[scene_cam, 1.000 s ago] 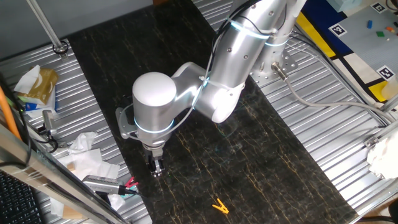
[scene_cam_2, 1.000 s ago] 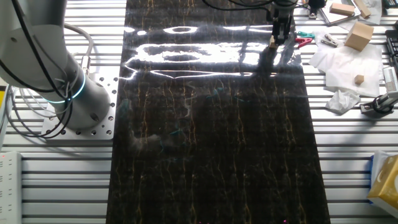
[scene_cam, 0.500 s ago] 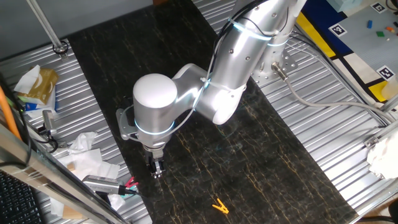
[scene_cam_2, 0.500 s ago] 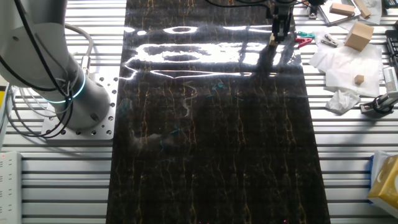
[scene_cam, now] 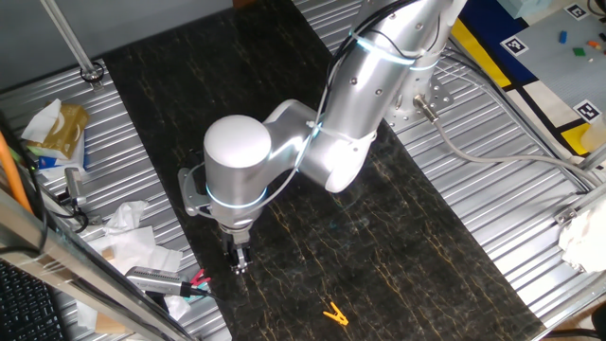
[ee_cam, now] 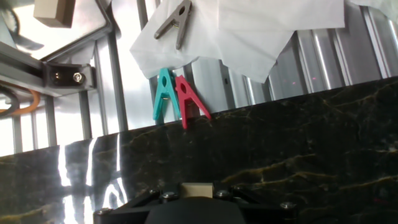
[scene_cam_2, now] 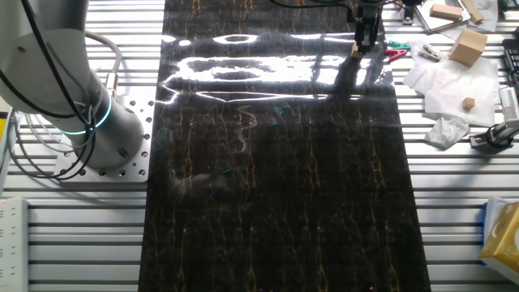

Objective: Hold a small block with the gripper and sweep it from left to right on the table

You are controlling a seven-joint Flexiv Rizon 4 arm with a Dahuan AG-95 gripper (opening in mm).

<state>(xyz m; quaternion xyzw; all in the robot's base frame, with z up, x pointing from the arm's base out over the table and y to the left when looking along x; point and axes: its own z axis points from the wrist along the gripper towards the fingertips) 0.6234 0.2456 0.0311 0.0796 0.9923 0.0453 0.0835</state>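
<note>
1. We start at the left of the hand view: the teal clip [ee_cam: 163, 94] and the red clip [ee_cam: 189, 99] lean side by side just past the far edge of the worktop [ee_cam: 298, 143], with a grey clip [ee_cam: 175, 23] on white paper [ee_cam: 249, 28] beyond them.
2. At the bottom centre of that view, the small block [ee_cam: 196, 189] sits between our jaws, which are closed on it; only its pale top shows above the black fingers.
3. In the other fixed view the gripper [scene_cam_2: 358, 49] stands upright with the block at its tip, near the slab's edge by the clips. Whether the block touches the surface we cannot tell.
4. The relation that matters: the block lies already within the jaws, so we judge the coming move to be a sideways sweep with the block kept low over the dark slab.
5. In one fixed view the yellow clip [scene_cam: 333, 314] lies on the slab, apart from the gripper; whether it lies in the sweep's path we cannot tell.
</note>
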